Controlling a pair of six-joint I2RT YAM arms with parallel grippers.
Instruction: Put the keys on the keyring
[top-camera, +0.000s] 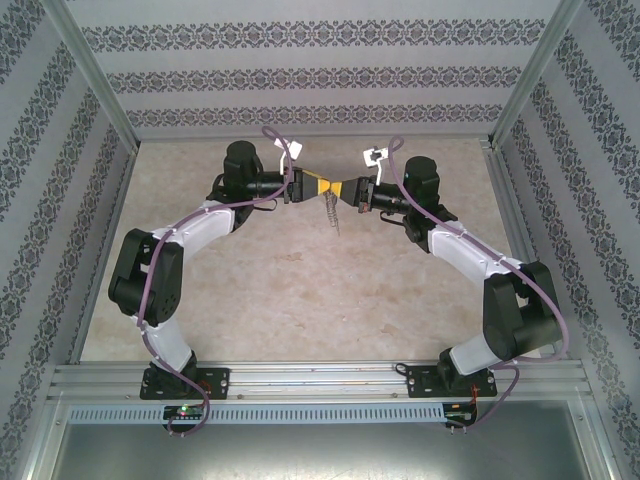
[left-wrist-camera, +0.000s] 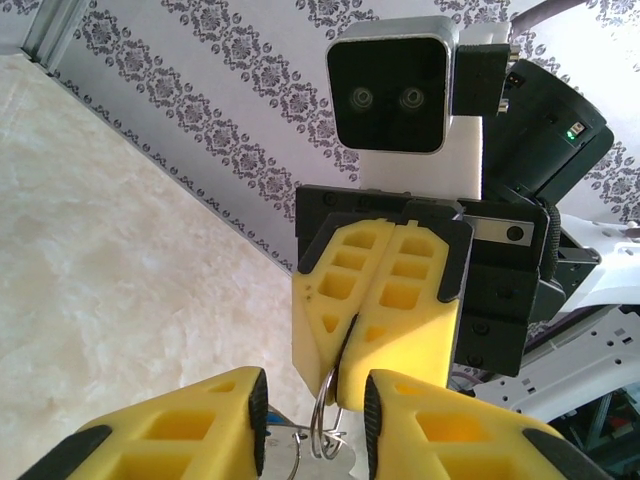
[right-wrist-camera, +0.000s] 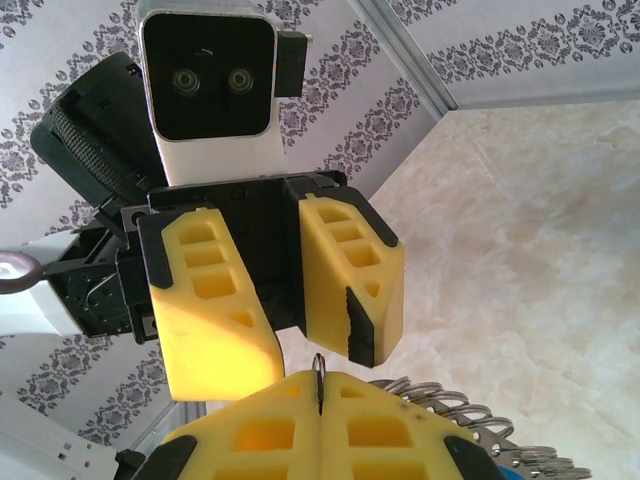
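Top external: both arms reach in from the near rail and meet nose to nose over the far half of the table (top-camera: 300, 290). The left gripper (top-camera: 322, 186) and the right gripper (top-camera: 343, 190) face each other, yellow fingertips almost touching. The keyring (top-camera: 332, 213) hangs straight down from the point where they meet, clear of the surface, wiry edge showing.

Surface: pale beige, mottled like stone, matte. An aluminium rail (top-camera: 320, 378) runs along the near edge and carries both arm bases.

Room: walls on three sides with white paper and bands of dark floral pattern (top-camera: 300, 70). Metal posts stand at the corners.

Left wrist view: the right gripper sits dead ahead of the left fingers. Its two yellow pads are pressed flat together, and a thin loop of wire comes out from between their tips. That loop drops into the gap between the left fingers. A bit of flat silver metal (left-wrist-camera: 330, 462) lies just beneath the loop at the bottom edge; I cannot tell whether it is the key.

Right wrist view: the right fingers are clenched, with a thin dark metal edge nipped in the seam at their tips. The toothed coil of the keyring fans out just to one side of those fingers. The left gripper is straight ahead with its fingers parted and a dark gap between them. I see nothing clamped in it; I cannot tell whether its pads touch the wire.
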